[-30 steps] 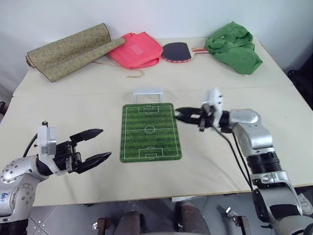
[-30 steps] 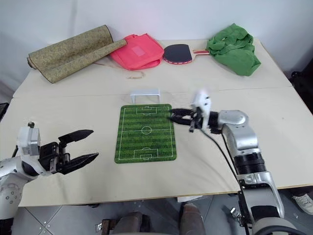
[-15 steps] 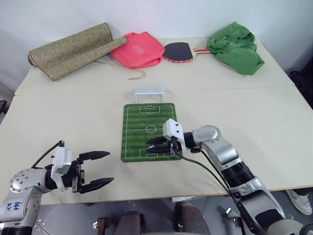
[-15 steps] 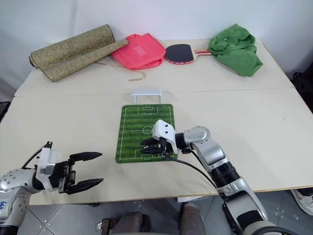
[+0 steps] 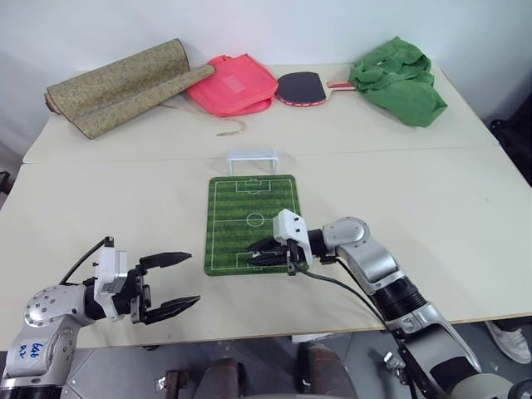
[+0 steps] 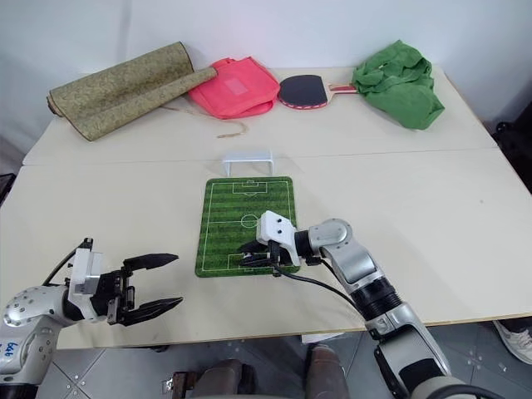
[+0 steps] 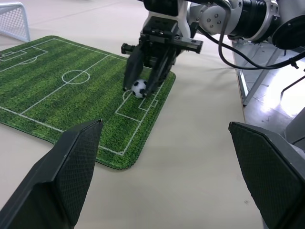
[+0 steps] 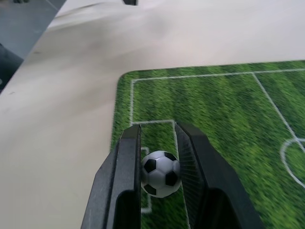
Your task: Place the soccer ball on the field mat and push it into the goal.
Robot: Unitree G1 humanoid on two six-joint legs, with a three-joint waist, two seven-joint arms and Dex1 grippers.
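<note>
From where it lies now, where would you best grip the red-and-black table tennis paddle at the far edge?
Probably the handle. The red-and-black table tennis paddle lies flat, so its wide round blade gives two fingers nothing to close across. The narrow handle sticks out toward the crumpled green cloth. Come from above, fingers closing across the handle's width; the cloth crowds its tip, so grip nearer the blade.

1. Both arms are silver-grey metal with black ribbed joint sections.
2. Each wrist carries a white block.
3. Black cables run along both forearms.
4. The left gripper (image 5: pixel 170 283) and right gripper (image 5: pixel 254 252) have black fingers.
</note>
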